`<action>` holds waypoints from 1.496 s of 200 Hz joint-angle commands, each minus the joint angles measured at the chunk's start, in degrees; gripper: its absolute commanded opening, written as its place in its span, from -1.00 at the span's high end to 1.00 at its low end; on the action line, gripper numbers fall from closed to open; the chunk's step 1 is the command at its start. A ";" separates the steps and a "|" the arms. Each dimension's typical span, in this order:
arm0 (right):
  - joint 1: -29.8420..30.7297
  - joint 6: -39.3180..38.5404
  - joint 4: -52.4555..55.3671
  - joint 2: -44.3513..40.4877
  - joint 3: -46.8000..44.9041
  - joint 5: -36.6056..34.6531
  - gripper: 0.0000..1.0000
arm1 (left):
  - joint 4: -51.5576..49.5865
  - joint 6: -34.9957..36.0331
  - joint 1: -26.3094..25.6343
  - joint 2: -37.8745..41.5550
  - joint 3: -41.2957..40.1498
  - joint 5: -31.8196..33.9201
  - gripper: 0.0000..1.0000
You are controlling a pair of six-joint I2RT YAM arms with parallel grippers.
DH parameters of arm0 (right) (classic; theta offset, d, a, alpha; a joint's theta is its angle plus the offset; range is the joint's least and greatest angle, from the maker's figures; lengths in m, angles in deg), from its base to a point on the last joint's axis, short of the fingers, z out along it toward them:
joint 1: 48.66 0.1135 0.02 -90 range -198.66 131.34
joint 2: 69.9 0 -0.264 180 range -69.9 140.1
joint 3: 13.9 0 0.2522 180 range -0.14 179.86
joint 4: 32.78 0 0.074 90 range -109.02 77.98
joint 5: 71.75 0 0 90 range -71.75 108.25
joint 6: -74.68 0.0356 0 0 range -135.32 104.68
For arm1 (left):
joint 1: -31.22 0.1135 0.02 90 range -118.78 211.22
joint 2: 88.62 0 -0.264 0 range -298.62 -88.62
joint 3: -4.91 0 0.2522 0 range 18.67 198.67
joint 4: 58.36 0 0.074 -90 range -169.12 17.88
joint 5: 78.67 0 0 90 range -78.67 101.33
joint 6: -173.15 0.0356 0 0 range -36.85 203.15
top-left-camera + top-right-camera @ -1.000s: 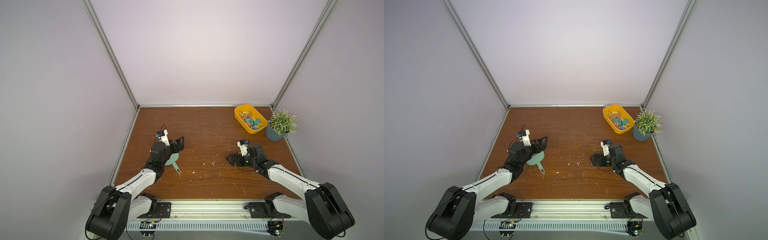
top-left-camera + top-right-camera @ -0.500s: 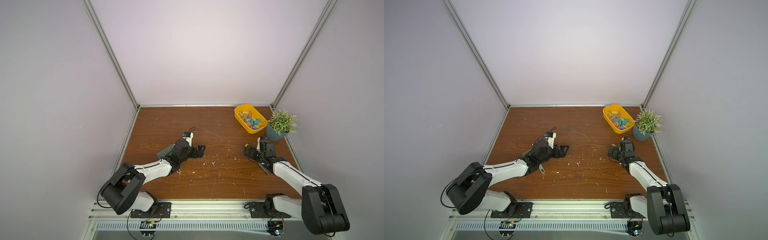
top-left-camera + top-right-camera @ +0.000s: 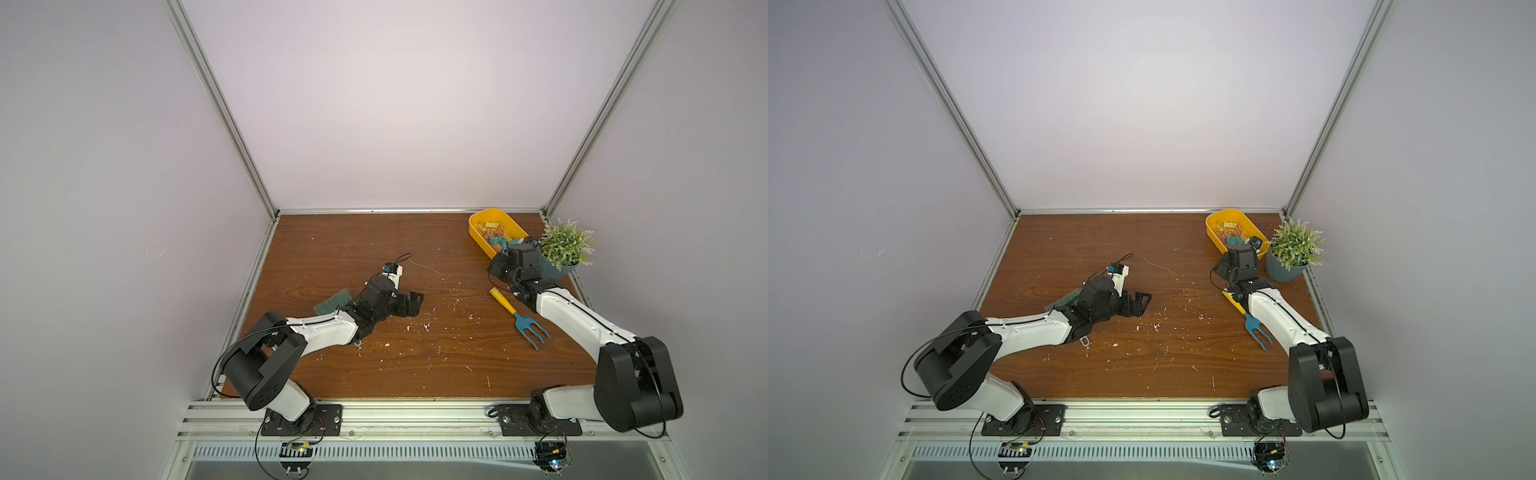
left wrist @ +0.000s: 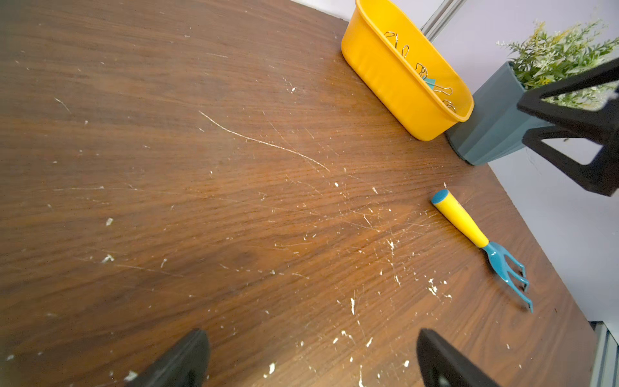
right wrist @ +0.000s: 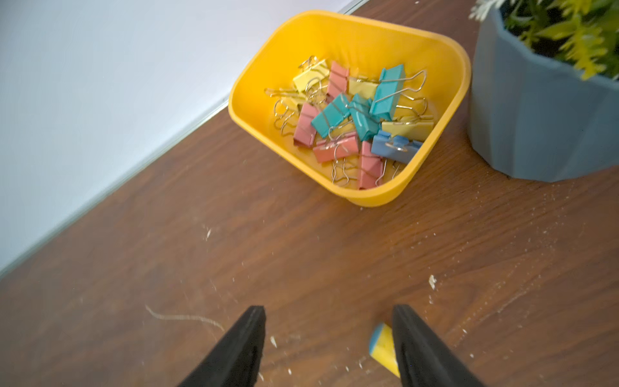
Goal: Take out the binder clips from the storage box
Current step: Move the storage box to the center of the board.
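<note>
Storage box (image 3: 473,228): stands on the wooden table (image 3: 357,249) at its far right corner, right of centre in both top views, just beside the grey-blue plant pot (image 3: 559,272).

Binder clips (image 5: 355,117): lie heaped inside the box, pink, yellow, teal and blue, with their wire handles tangled together.

Right gripper (image 5: 328,308): hovers over bare wood just short of the box. Its jaws are parted to a moderate gap and hold nothing. The yellow handle end of a hand rake (image 3: 515,313) lies on the table beside one finger, ungripped.

Left gripper (image 3: 409,302): sits left of centre in both top views, low over the table, jaws spread wide and empty.

Teal brush (image 3: 332,302): shows partly from beneath the left arm
</note>
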 commanded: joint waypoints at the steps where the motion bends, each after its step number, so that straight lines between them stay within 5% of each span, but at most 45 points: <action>1: -0.07 7.53 2.61 3.09 3.45 -8.51 -0.22 | -1.81 1.10 -0.38 -0.05 1.38 1.04 -0.99; 23: -0.57 11.83 3.31 6.02 5.14 -12.68 -0.05 | -2.25 1.60 -0.42 0.03 1.43 1.34 -0.99; 126: -4.43 15.27 10.64 19.59 18.57 -13.25 0.04 | -4.58 2.30 -0.42 0.12 1.10 0.74 -0.99; 299: -4.58 9.63 8.20 24.15 19.62 -5.84 0.39 | -5.77 2.02 -0.42 -1.10 2.37 -0.09 -0.99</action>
